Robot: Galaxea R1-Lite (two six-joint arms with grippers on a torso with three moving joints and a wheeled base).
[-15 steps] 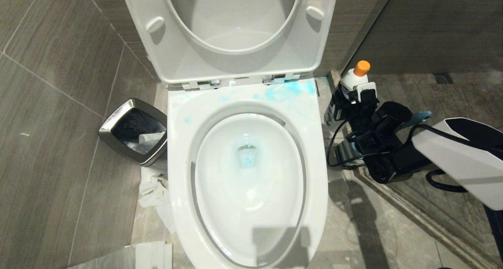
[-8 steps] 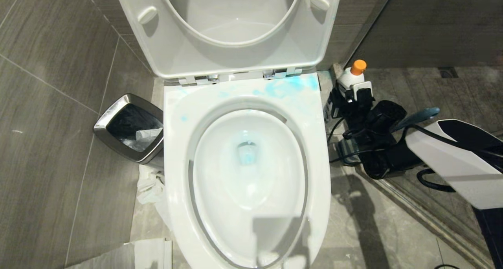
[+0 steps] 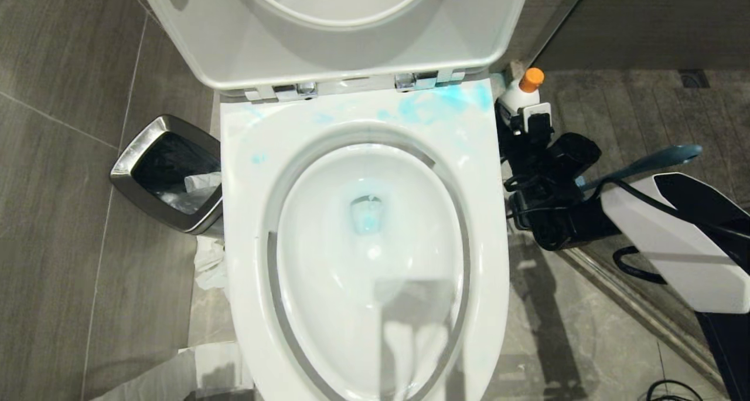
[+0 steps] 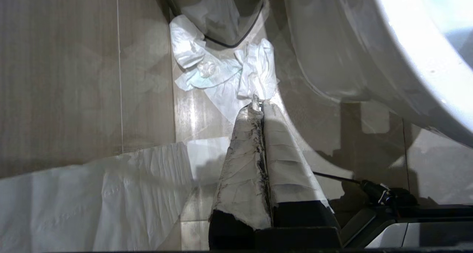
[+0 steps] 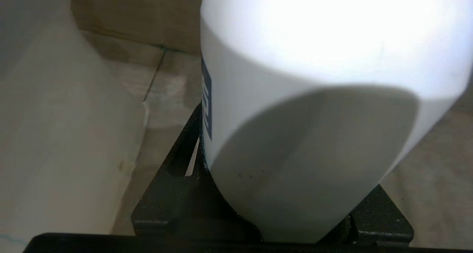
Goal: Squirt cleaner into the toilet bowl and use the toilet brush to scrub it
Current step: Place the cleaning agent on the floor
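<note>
The white toilet bowl [image 3: 366,307] stands open with its lid up; blue cleaner tints the water [image 3: 366,216] and smears the rim's back right [image 3: 436,105]. To the right of the toilet, low by the wall, my right gripper [image 3: 530,125] is shut on the white cleaner bottle [image 3: 518,99], which is upright with its orange cap [image 3: 531,80] on top. The bottle's body [image 5: 295,97] fills the right wrist view. The toilet brush's teal handle [image 3: 662,157] juts out behind my right arm; its head is hidden. My left gripper [image 4: 258,105] hangs shut and empty beside the bowl's outer wall.
A steel waste bin [image 3: 164,172] with a black liner stands left of the toilet. Crumpled tissue [image 3: 208,266] and a paper sheet [image 4: 92,194] lie on the floor by it. A dark wall [image 3: 644,20] and a floor ledge [image 3: 621,295] close in on the right.
The whole head view has shifted and the toilet looms larger, so the camera has moved. My right gripper with the bottle has moved slightly beside the toilet.
</note>
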